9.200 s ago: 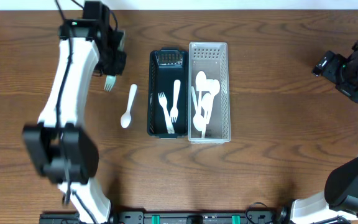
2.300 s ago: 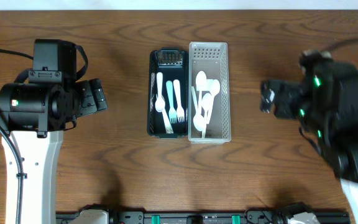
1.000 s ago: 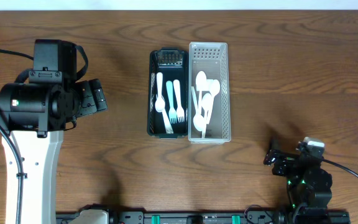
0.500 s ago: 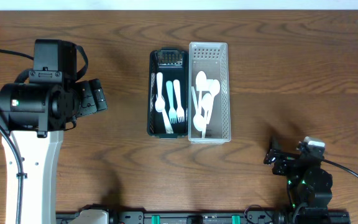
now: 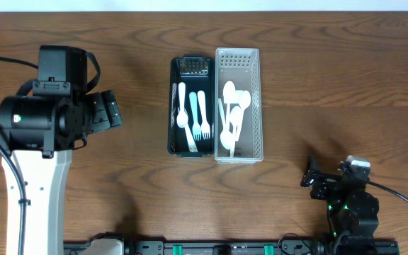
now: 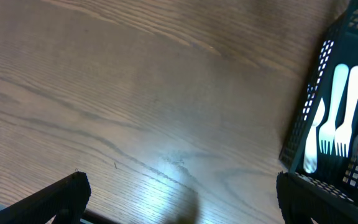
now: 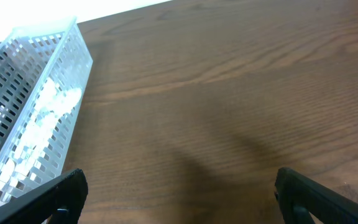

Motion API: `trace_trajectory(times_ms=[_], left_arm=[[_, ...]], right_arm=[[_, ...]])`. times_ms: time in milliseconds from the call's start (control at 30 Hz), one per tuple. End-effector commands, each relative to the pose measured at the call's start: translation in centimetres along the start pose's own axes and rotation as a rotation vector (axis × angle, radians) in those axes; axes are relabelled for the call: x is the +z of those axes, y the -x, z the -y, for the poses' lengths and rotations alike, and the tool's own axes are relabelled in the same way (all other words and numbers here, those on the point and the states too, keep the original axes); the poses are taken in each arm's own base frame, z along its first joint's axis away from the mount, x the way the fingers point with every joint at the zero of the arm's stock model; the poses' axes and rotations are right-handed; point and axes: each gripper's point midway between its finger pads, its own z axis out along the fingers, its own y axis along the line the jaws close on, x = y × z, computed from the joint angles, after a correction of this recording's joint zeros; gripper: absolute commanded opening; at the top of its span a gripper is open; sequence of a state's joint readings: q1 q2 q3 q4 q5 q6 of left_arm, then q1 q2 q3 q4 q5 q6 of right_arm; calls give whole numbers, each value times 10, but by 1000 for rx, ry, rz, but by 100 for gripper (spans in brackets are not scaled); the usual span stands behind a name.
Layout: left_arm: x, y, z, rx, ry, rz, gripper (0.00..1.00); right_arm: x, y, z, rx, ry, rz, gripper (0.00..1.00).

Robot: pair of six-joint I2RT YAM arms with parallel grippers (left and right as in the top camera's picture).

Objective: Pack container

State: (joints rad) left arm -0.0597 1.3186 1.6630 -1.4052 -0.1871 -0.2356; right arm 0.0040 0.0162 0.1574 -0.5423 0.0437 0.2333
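Wood table (image 5: 331,85), black basket (image 5: 173,106) holding forks (image 5: 202,117), white basket (image 5: 261,106), probably spoons (image 5: 229,95)

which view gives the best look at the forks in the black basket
Overhead: the forks lie in full view inside the black basket, seen from straight above. The left wrist view catches them at the frame's edge, partly behind the basket's wall. The right wrist view shows no forks, only the white basket.

Bare bench (image 5: 144,177) lies between my left gripper (image 5: 110,113) and the black basket (image 5: 173,106), so that side is open. The black basket and the white basket (image 5: 259,106) stand touching, with no gap between them. From the white basket to my right gripper (image 5: 312,177) there is only wide bare wood. Both baskets are open on top.
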Motion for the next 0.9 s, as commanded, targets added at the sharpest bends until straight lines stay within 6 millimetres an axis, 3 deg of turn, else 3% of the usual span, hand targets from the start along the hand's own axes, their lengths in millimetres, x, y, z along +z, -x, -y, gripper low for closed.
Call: trace_trajectory(times_ms=[0, 167, 233, 533, 633, 867], left_arm=[[-14, -16, -12, -12, 1, 37, 98], [-10, -67, -27, -11, 6, 33, 98], [-2, -75, -36, -30, 36, 90, 98], [21, -34, -21, -243, -147, 656, 98], [37, -42, -20, -261, -168, 722, 98], [98, -87, -18, -251, -156, 684, 98]], right_arm=[[1, -2, 3, 1, -11, 2, 99], [1, -2, 3, 1, -11, 2, 99], [1, -2, 3, 1, -11, 2, 99], [1, -2, 3, 1, -11, 2, 99], [1, -2, 3, 1, -11, 2, 99], [1, -2, 3, 1, -11, 2, 99]])
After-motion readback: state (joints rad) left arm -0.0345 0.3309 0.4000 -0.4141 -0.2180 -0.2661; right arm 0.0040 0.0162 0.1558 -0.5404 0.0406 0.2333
